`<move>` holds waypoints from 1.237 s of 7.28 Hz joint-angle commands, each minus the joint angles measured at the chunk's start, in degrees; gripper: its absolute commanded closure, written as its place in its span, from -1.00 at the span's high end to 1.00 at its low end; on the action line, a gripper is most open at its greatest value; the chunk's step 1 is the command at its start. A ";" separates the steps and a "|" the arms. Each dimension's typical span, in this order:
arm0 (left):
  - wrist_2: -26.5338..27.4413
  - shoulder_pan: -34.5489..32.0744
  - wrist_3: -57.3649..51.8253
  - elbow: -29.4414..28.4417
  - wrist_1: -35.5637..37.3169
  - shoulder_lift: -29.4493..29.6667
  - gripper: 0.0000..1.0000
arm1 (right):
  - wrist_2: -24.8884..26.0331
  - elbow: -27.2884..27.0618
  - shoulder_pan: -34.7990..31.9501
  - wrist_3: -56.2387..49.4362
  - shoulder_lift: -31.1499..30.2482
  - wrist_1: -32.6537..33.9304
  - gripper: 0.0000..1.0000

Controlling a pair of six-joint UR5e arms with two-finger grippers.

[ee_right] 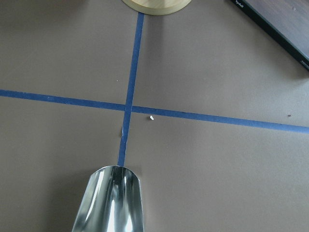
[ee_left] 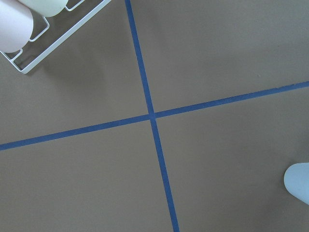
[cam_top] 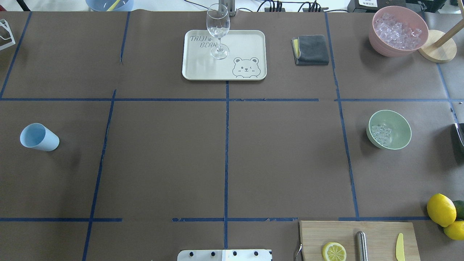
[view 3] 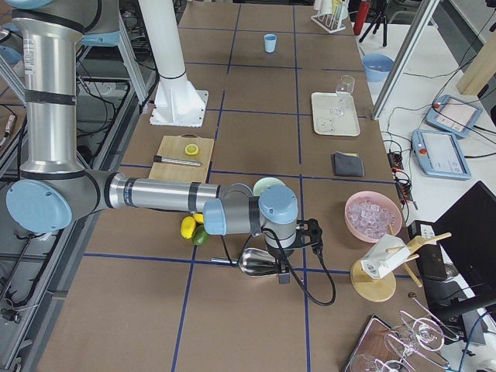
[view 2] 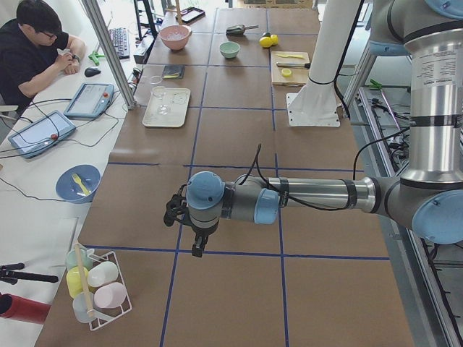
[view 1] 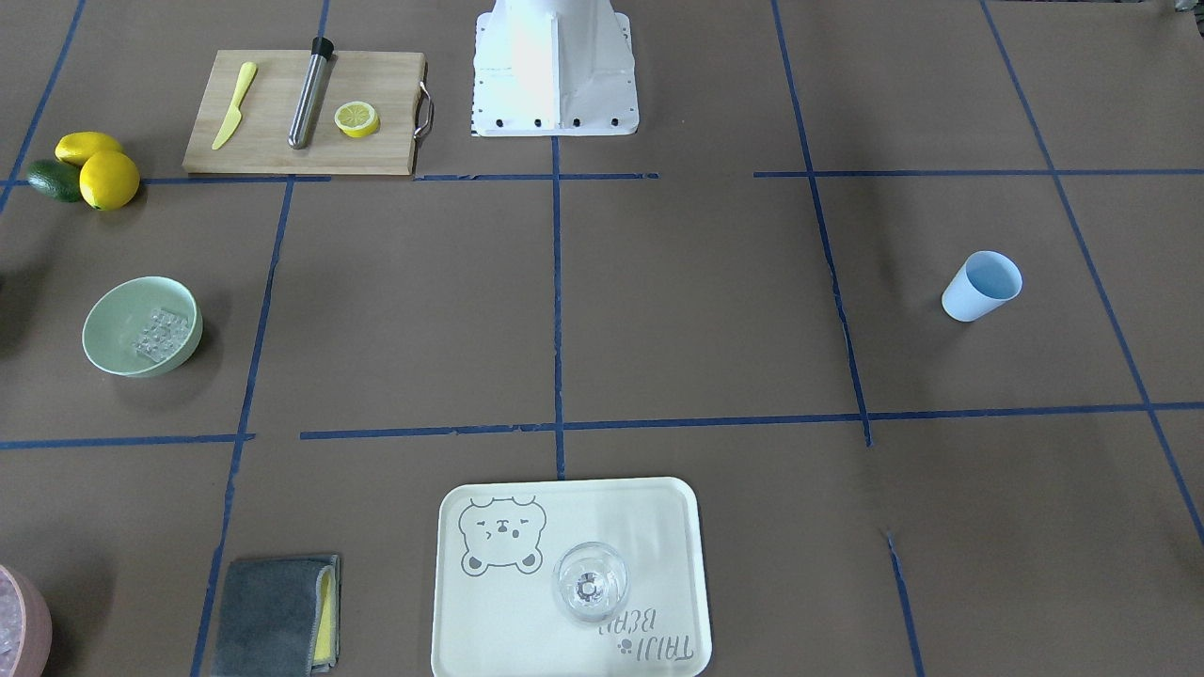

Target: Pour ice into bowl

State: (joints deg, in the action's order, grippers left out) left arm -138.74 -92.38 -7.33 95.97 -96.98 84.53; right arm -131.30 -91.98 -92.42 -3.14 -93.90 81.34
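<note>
The pale green bowl (view 1: 141, 326) (cam_top: 389, 129) stands on the table's right side, and the ice (view 1: 158, 334) (cam_top: 381, 133) lies inside it as a small heap of clear cubes. My right gripper (view 3: 283, 276) hovers well above the table's right end, past the bowl (view 3: 267, 186). A shiny metal scoop (view 3: 256, 262) (ee_right: 111, 203) sits below it, looks empty, and the gripper does not grip it. My left gripper (view 2: 194, 248) points down over the table's left end. I cannot tell whether it is open or shut.
A pale blue cup (cam_top: 39, 137) stands at the left. A tray (cam_top: 250, 43) with a wine glass (cam_top: 218, 30), a grey cloth (cam_top: 311, 49) and a pink container of ice (cam_top: 398, 30) line the far edge. A cutting board (cam_top: 377, 232) and lemons (cam_top: 441, 209) sit near the base.
</note>
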 commanded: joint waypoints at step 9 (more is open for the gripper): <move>0.31 -0.08 0.04 -0.35 -0.05 -0.07 1.00 | -4.66 0.49 0.66 -0.02 -1.73 -3.30 1.00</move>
State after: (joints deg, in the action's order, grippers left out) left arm -138.43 -92.46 -7.29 95.70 -97.03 84.46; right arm -135.96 -91.55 -91.85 -3.14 -95.50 78.06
